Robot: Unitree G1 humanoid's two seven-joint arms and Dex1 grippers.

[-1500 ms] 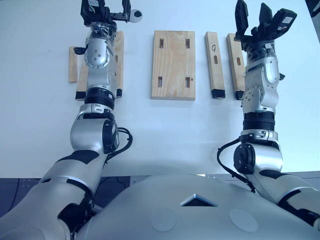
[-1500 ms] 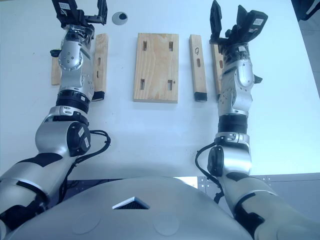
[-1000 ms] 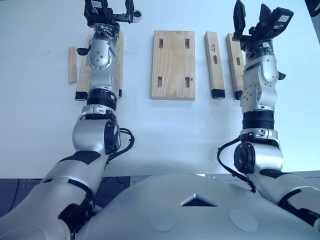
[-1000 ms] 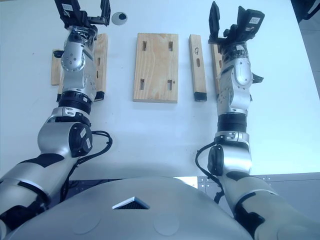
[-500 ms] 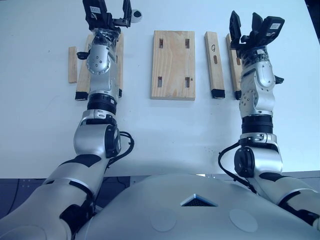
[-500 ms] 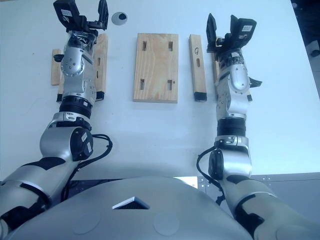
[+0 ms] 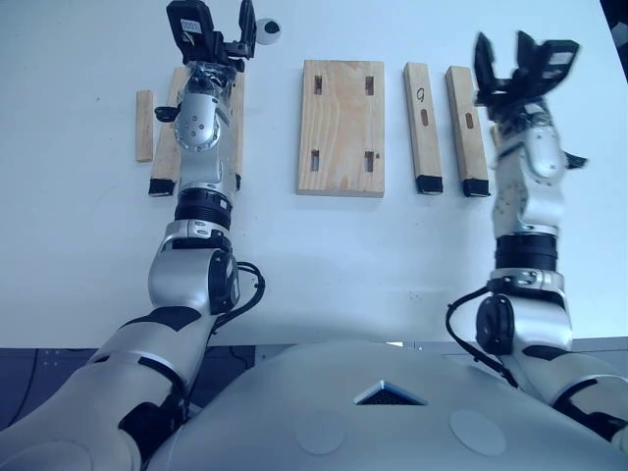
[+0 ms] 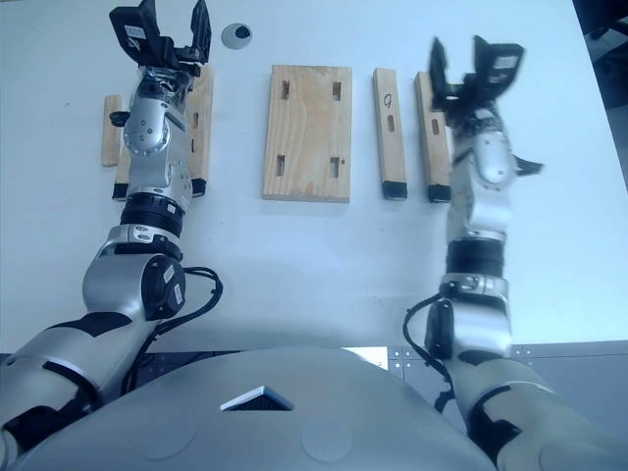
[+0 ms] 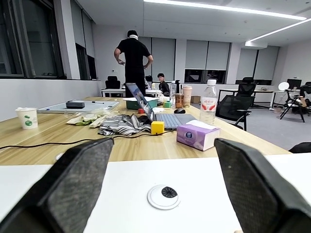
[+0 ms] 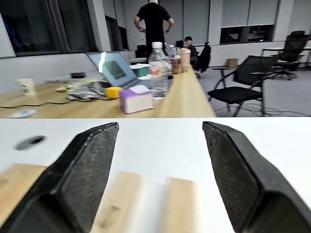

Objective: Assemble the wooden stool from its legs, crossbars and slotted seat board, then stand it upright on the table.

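Observation:
The slotted seat board (image 7: pixel 340 128) lies flat at the table's middle back. Right of it lie two wooden legs (image 7: pixel 422 126) (image 7: pixel 465 128) with black feet at their near ends. My right gripper (image 7: pixel 520 61) hovers open just right of the outer leg's far end, holding nothing. In the right wrist view its fingers (image 10: pixel 87 165) frame those legs (image 10: pixel 116 204). On the left, two more long pieces (image 7: pixel 162 157) (image 7: pixel 235 128) lie partly under my left arm, with a short crossbar (image 7: pixel 144 126) beside them. My left gripper (image 7: pixel 221 25) stands open above their far ends.
A round grey grommet (image 7: pixel 267 31) sits in the white table just beyond my left gripper, and lies between the left fingers (image 9: pixel 77 189) in the left wrist view as the grommet (image 9: pixel 163 196). The table's near half is bare white surface (image 7: pixel 334 255).
My right arm has swung to the right, off the outer right leg, which now lies fully uncovered. My left gripper shifted slightly; both stay open.

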